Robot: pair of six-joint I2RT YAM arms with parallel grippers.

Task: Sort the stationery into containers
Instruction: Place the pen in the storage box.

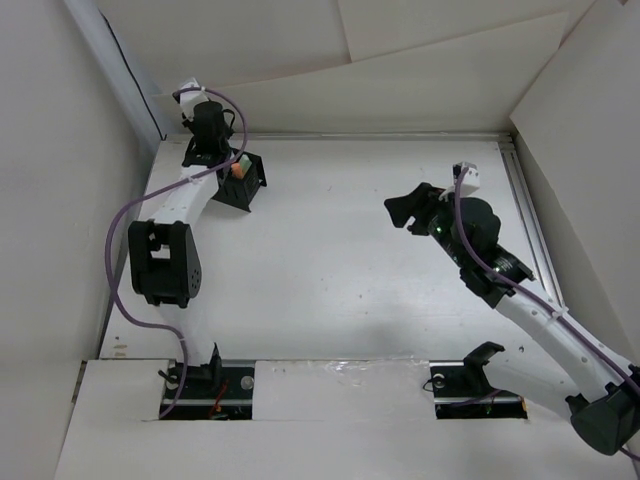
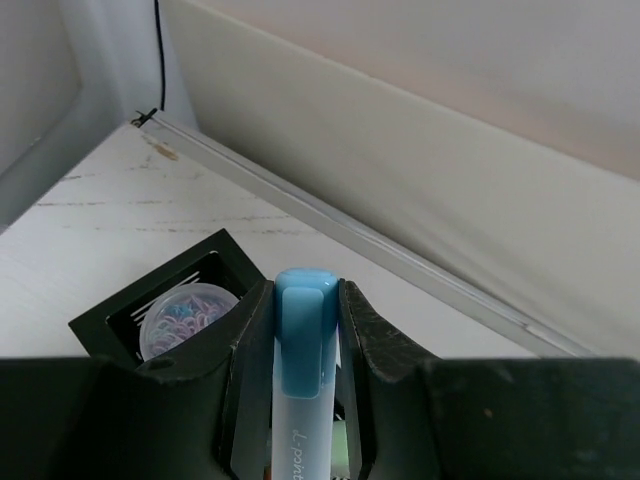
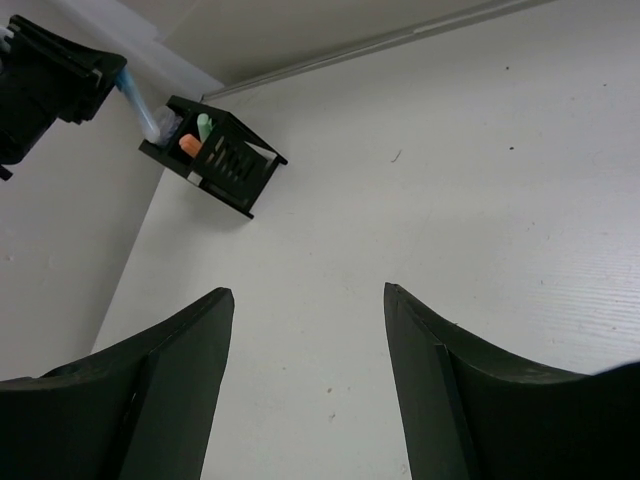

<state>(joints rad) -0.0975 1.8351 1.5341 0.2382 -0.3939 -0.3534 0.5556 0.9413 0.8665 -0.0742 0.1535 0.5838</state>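
At middle right of the top view the right gripper is hanging spread wide and empty, probably to give room. Farther, at upper left, the left gripper is pinching the blue highlighter just above the mesh organiser — aiming, I judge, at a compartment.

Mid table lies open; left arm and wall seemingly crowd organiser.

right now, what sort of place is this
Probably a robot test cell, not a real desk: white table boxed in by plain boards, left arm and right arm bolted at its near edge, black mesh organiser.
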